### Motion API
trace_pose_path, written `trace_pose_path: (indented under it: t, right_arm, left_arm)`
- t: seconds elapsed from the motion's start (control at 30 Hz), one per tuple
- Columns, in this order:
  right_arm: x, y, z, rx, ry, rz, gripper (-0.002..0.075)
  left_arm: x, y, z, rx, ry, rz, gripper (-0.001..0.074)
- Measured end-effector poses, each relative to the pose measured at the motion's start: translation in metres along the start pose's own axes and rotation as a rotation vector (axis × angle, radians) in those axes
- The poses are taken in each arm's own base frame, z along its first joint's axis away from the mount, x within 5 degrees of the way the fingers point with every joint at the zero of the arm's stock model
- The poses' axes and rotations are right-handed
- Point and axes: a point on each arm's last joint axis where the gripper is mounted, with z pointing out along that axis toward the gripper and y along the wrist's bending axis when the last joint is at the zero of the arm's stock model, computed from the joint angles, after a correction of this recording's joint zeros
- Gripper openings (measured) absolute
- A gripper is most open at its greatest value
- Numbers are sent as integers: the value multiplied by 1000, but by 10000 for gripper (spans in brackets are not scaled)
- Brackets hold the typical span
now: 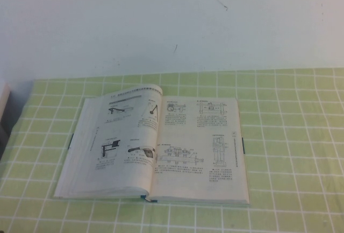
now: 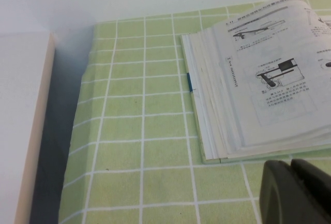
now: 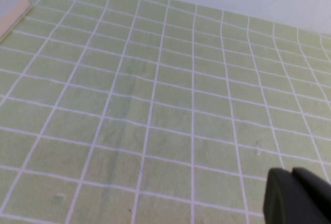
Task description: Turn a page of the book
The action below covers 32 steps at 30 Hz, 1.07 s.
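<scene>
Even, cool light throughout; soft shadows, slight blur, no glare.

Left claw high over the tablecloth, fingers together, right claw likewise closed, empty

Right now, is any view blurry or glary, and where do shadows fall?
High view: soft, even light, no glare on the book. Left wrist view: sharp, with a dark shadow along the cloth's edge; shut left gripper at the corner. Right wrist view: noticeably blurred checked cloth; shut right gripper.

A green checked tablecloth meets a white wall.
</scene>
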Motion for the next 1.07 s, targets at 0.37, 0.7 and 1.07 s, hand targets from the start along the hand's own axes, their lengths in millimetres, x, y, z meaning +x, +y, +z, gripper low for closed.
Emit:
trace_pose_path:
  t: [0.37,0.7,1.07]
  right_arm:
    - [0,1,0,-5,-8,10,-3]
    - [0,1,0,-6,-8,12,-3]
    - [0,1,0,-6,-8,12,-3]
  left_arm:
    - [0,0,0,0,0,0,-4]
    - [0,0,0,0,2,0,-4]
    - [0,0,0,0,2,0,-4]
